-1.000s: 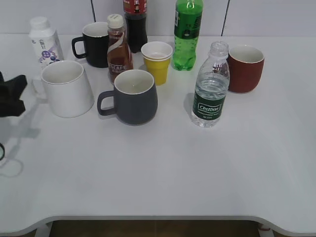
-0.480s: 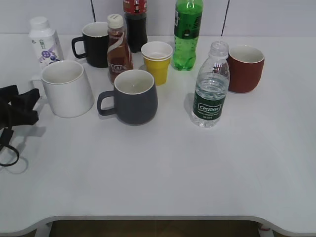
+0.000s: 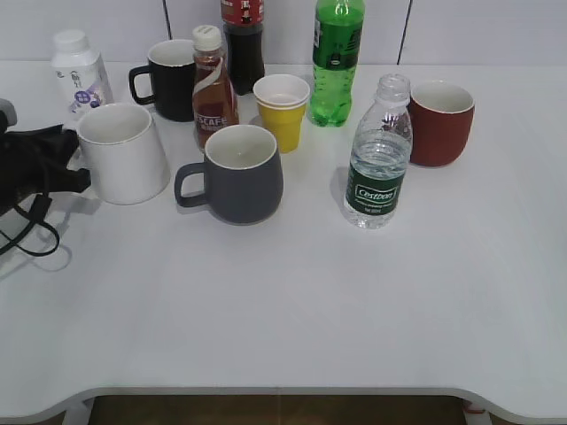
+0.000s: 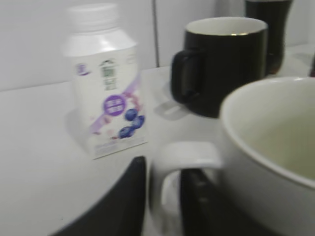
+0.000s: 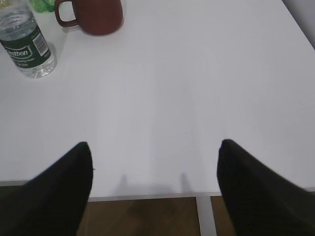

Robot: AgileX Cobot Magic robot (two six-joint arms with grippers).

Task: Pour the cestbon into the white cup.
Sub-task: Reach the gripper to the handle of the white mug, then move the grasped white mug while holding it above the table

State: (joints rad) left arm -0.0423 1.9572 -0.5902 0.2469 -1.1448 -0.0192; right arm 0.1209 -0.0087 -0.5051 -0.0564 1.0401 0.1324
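straddling the mug handle: the left gripper (image 4: 162,206) is sitting with one dark finger on each side of the white cup's (image 3: 124,152) handle (image 4: 184,160), narrow gap, looking about closed on it, though contact is blurred. the cup is standing upright at the left of the table (image 3: 292,310), just right of that gripper. the right gripper (image 5: 155,182) is hanging wide open over bare table at the near edge, holding nothing. the water bottle (image 3: 379,155) is standing upright, cap off, long axis vertical, ahead and to the left of the right gripper, well apart from it. judgement: the right arm is the nearer one for the bottle. further back are sitting the black mug (image 3: 237,174), red mug (image 3: 440,122) and small white bottle (image 4: 106,81).
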